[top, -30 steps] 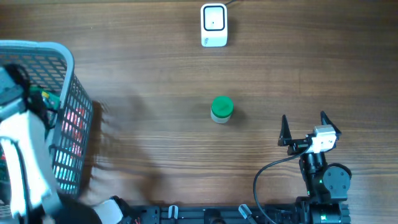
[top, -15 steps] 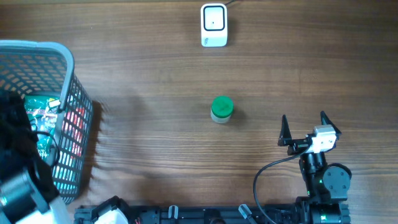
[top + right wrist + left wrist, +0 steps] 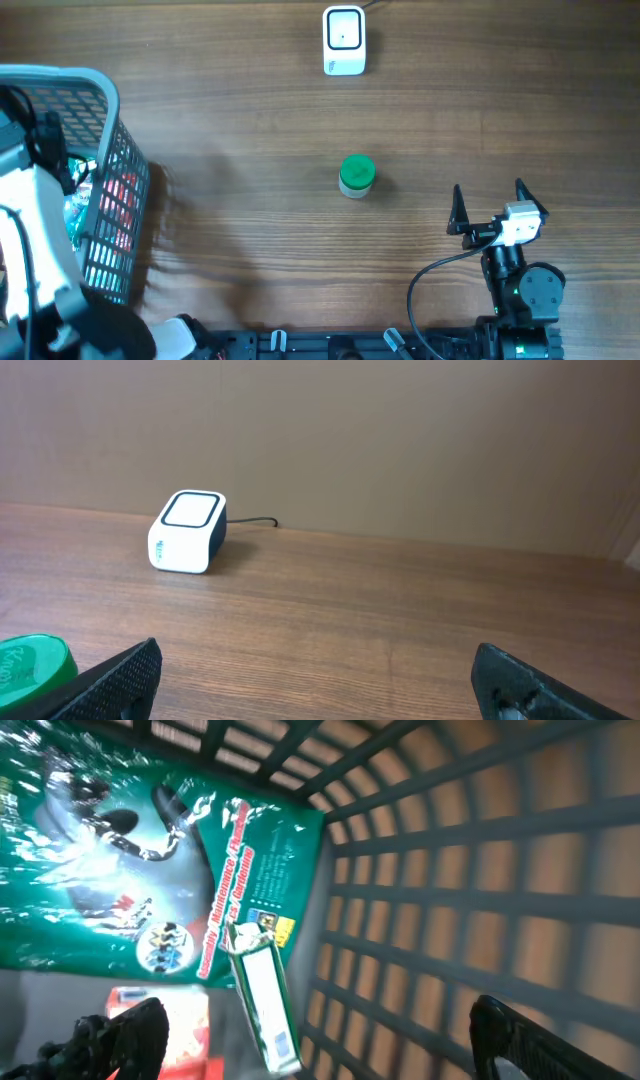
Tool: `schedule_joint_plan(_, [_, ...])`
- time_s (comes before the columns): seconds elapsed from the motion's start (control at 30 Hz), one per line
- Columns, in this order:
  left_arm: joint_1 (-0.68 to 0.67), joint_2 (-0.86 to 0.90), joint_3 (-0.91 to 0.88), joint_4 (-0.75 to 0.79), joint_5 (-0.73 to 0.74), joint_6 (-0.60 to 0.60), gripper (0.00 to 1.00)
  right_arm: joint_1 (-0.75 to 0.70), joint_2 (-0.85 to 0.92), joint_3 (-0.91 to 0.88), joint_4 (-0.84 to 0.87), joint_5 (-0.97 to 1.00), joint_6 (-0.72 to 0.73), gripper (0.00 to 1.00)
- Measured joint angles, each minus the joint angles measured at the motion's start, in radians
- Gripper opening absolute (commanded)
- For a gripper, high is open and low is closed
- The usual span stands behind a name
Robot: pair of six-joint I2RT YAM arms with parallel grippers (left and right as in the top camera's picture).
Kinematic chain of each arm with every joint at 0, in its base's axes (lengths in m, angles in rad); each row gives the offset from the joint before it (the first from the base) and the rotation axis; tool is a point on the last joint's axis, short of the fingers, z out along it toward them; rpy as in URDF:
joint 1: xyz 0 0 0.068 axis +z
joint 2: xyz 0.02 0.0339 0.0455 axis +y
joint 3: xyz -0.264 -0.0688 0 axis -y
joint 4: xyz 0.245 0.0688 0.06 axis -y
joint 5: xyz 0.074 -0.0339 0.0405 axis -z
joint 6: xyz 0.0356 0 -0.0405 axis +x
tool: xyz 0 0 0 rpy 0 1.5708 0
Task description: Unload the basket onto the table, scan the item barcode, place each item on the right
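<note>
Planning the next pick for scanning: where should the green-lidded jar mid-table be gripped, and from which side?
Probably across the round sides of the green-lidded jar, approached from the robot's right, where the open right gripper sits. It stands upright with nothing beside it, so both flanks are free.

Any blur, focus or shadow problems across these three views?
Overhead: sharp and evenly lit, with the basket casting a soft shadow on the table. Left wrist: mostly sharp, the green packet readable. Right wrist: the scanner is crisp, the right end effector out of focus.
</note>
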Motion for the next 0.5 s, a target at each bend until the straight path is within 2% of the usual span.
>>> schedule_joint_plan(0.23, [0.0, 0.223, 0.0, 0.035, 0.015, 0.0, 0.9, 0.0, 0.0, 0.0, 0.0, 0.0, 0.0, 1.0])
schedule_joint_plan(0.4, [0.0, 0.303, 0.0, 0.055, 0.015, 0.0, 0.89, 0.0, 0.0, 0.0, 0.0, 0.0, 0.0, 1.0])
schedule_joint_plan(0.5, [0.0, 0.325, 0.0, 0.068, 0.014, -0.002, 0.65, 0.0, 0.0, 0.0, 0.0, 0.0, 0.0, 0.99])
